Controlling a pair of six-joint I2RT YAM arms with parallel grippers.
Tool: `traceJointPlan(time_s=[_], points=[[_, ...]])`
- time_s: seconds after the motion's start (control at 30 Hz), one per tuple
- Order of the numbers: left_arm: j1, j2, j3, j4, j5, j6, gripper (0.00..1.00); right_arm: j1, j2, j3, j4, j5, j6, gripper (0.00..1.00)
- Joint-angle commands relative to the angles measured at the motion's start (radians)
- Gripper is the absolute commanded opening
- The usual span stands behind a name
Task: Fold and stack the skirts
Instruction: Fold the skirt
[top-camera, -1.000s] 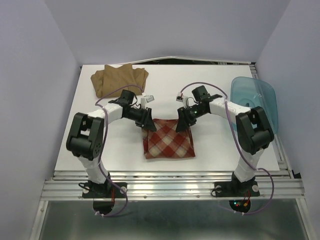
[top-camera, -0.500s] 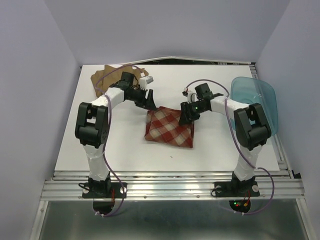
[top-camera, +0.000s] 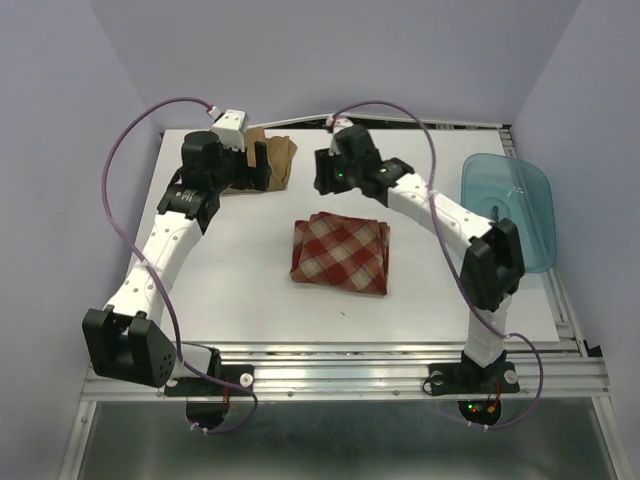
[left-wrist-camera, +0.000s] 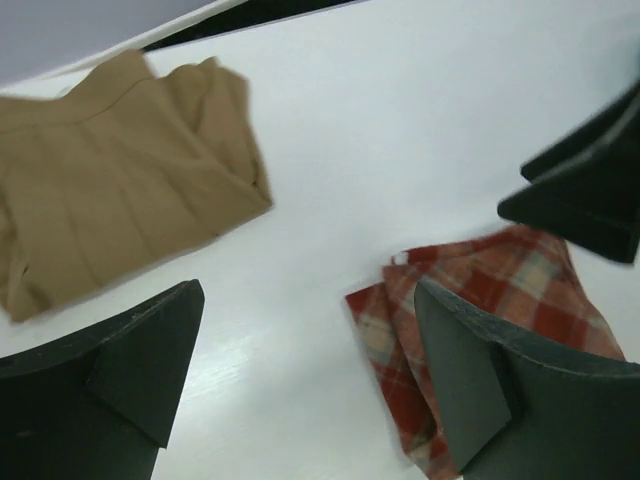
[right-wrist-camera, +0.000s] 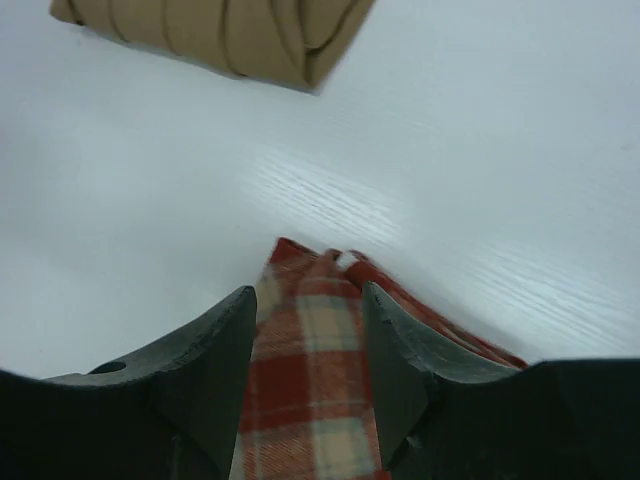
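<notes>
The red-and-cream checked skirt (top-camera: 340, 255) is seen folded into a rough square, lying flat near the middle of the white worktop (top-camera: 230, 290). In the wrist views its layered edges are shown stacked one on another at the far corner. The tan skirt (left-wrist-camera: 110, 210) is laid in a loose fold at the far left of the worktop, well apart from the checked skirt, with bare white surface between them. In the overhead view part of it is hidden behind the left arm.

The left pincer (left-wrist-camera: 310, 298) is held above the worktop just beside the tan skirt, its jaws spread wide and nothing caught between them. The right pincer (right-wrist-camera: 308, 292) is held over the far edge of the checked skirt, its jaws also spread; the cloth is seen below and between the fingers, but it is not pinched. Neither skirt is touched by either pincer, and the two skirts are not yet stacked.

A translucent blue tub (top-camera: 520, 215) is placed at the right edge of the worktop, beside the right arm.
</notes>
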Motion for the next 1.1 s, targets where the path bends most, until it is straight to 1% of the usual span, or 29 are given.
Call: traceJointPlan(time_s=[0.0,0.03,0.07,0.1,0.13,0.2,0.23,0.3,0.4,0.43,0.5,0.73,0.93,1.07], points=[[0.008,0.098,0.023,-0.085,-0.398,-0.158,0.98,0.137,0.123,0.134,-0.103,0.275,0.029,0.52],[0.013,0.123,0.037,-0.164,-0.388,-0.161,0.98,0.166,0.165,0.151,-0.108,0.281,0.024,0.51],[0.016,0.14,0.06,-0.203,-0.376,-0.163,0.97,0.178,0.185,0.186,-0.123,0.293,0.024,0.51],[0.033,0.15,0.051,-0.217,-0.342,-0.164,0.96,0.189,0.208,0.206,-0.132,0.298,0.025,0.51],[0.048,0.143,0.034,-0.216,-0.243,-0.166,0.96,0.189,0.228,0.221,-0.14,0.302,0.03,0.5],[0.088,0.112,-0.052,-0.162,-0.146,-0.174,0.98,0.214,0.277,0.249,-0.142,0.306,0.033,0.49],[0.096,0.077,-0.081,-0.121,-0.071,-0.175,0.99,0.214,0.292,0.258,-0.14,0.309,0.036,0.47],[0.1,0.036,-0.153,-0.089,-0.02,-0.186,0.99,0.223,0.331,0.289,-0.148,0.318,0.041,0.48],[0.102,0.005,-0.227,-0.043,-0.021,-0.218,0.99,0.232,0.372,0.304,-0.145,0.322,0.05,0.48],[0.102,-0.001,-0.257,-0.02,-0.056,-0.247,0.99,0.232,0.381,0.321,-0.148,0.322,0.05,0.48],[0.102,-0.01,-0.282,0.0,-0.078,-0.267,0.99,0.232,0.401,0.329,-0.148,0.312,0.056,0.49],[0.102,-0.058,-0.383,0.068,-0.07,-0.321,0.99,0.232,0.475,0.356,-0.152,0.293,0.071,0.49],[0.117,-0.067,-0.437,0.111,-0.014,-0.347,0.99,0.232,0.484,0.363,-0.137,0.267,0.068,0.49],[0.117,-0.064,-0.481,0.142,0.043,-0.344,0.99,0.232,0.522,0.37,-0.154,0.257,0.079,0.47]])
